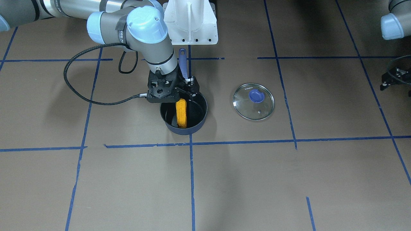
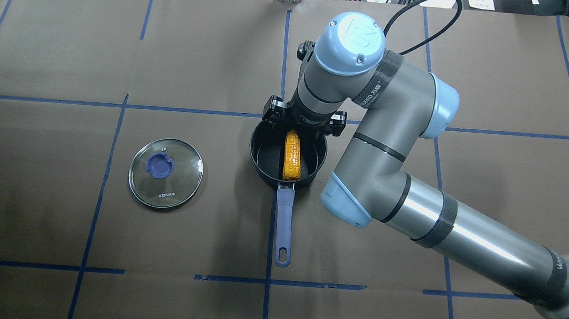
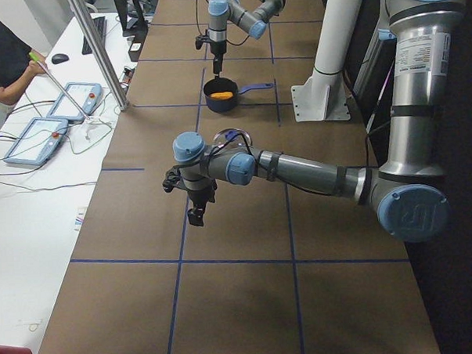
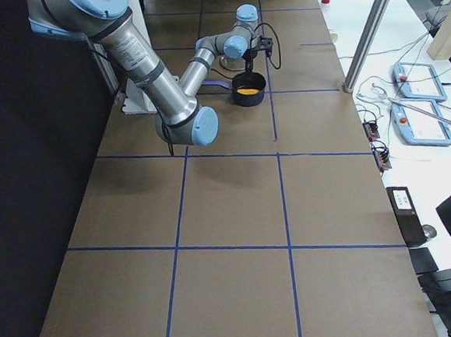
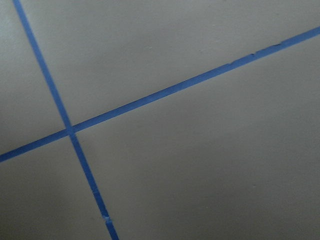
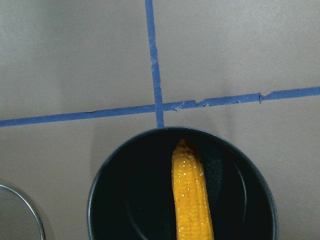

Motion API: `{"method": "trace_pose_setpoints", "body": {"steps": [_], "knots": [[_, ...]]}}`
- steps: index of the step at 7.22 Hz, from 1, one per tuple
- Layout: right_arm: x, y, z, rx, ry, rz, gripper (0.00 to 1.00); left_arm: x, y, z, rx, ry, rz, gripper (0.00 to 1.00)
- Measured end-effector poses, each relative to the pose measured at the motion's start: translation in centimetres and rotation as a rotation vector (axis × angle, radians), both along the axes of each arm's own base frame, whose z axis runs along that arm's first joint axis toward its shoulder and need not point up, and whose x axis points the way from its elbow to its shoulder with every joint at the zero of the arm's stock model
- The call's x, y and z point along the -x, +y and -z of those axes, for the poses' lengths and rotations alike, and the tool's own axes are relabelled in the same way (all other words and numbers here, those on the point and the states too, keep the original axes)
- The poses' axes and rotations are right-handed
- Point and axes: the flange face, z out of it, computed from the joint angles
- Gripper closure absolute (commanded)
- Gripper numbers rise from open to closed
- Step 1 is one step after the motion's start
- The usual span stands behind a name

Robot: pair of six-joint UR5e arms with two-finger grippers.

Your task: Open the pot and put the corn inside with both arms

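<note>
The dark-blue pot (image 1: 185, 131) stands uncovered near the table's middle, its lavender handle (image 2: 284, 224) pointing toward the robot. The yellow corn (image 1: 181, 114) lies inside it, one end toward the handle; it also shows in the overhead view (image 2: 292, 155) and the right wrist view (image 6: 192, 200). My right gripper (image 1: 189, 91) hangs just above the pot, open and apart from the corn. My left gripper (image 1: 383, 81) is far off to the side above bare table, open and empty. The left wrist view shows only table.
The round glass lid (image 2: 180, 180) with its purple knob lies flat on the table to the robot's left of the pot, a pot's width away. Blue tape lines cross the brown table. The white base mount (image 1: 191, 22) stands behind the pot.
</note>
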Motion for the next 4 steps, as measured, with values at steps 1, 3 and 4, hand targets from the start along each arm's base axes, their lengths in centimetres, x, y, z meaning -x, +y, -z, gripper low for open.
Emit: {"method": "trace_pose_setpoints", "body": {"steps": [1,3,4], "knots": [[-1.5,-0.7,0.2,-0.005,-0.008,-0.018,0.0,2.3,0.5,-1.8,0.039,0.0,0.043,0.0],[-5.5,-3.1,-1.3,-0.009,-0.005,-0.043,0.0,7.1,1.7,-5.8,0.12,0.063,0.118,0.0],[-8.4,-4.4,-3.0,-0.024,0.0,-0.032,0.0,9.2,2.3,-6.9,0.113,0.086,0.129,0.0]]}}
